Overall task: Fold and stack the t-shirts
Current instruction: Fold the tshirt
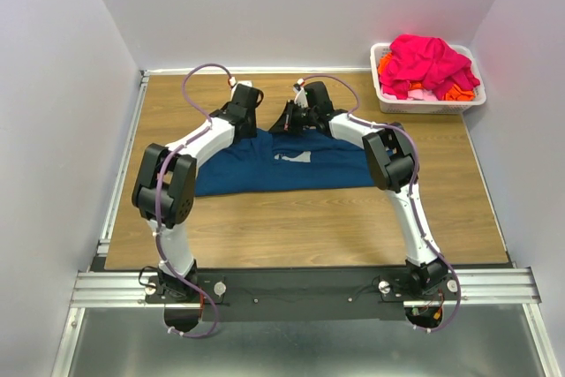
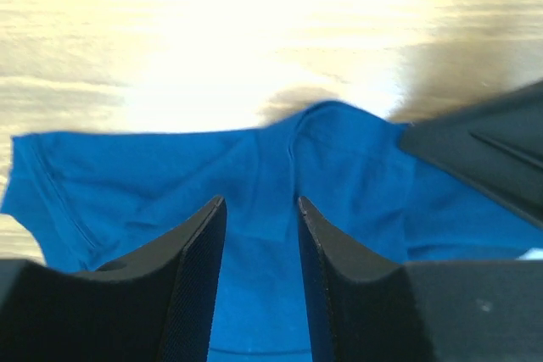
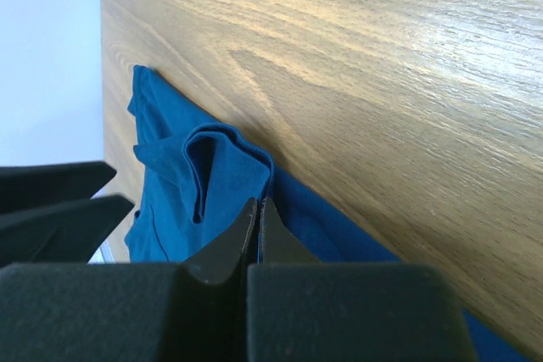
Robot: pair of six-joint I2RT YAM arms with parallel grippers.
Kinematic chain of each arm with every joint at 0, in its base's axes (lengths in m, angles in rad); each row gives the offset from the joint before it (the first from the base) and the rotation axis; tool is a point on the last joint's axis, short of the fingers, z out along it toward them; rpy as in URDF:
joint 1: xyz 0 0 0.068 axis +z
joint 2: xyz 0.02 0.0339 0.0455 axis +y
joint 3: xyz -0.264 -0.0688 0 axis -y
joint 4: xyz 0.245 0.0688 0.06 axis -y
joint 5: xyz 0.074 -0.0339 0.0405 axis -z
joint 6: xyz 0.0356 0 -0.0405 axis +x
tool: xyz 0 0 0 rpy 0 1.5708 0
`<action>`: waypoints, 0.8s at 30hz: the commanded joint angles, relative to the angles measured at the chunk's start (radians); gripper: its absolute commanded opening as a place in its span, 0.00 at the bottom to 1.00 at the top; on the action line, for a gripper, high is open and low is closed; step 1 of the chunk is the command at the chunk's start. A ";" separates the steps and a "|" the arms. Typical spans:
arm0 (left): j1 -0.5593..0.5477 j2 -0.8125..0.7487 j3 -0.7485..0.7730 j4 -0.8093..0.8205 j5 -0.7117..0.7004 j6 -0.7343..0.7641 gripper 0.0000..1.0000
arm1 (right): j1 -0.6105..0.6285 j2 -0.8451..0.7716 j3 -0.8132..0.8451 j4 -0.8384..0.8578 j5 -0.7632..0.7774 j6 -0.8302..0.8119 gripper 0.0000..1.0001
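Clamped tight with the right hand (image 3: 258, 208) on a raised fold at the far edge of the teal-blue t-shirt (image 1: 282, 169). Narrowly parted on the left hand (image 2: 261, 209), over that same edge. Spread across mid-surface (image 1: 309, 227) otherwise. Heaped in the white basket (image 1: 386, 99), far right: pink t-shirts (image 1: 428, 59), orange ones (image 1: 459, 90).

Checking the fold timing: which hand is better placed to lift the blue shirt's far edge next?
Right, probably. The right hand looks shut on the shirt at its edge, cloth bunched at its tips. The left hand is open over the cloth, gripping nothing.
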 commanded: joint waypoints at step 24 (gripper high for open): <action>-0.054 0.152 0.043 -0.075 -0.086 0.084 0.41 | 0.006 0.030 0.006 0.019 -0.023 -0.002 0.04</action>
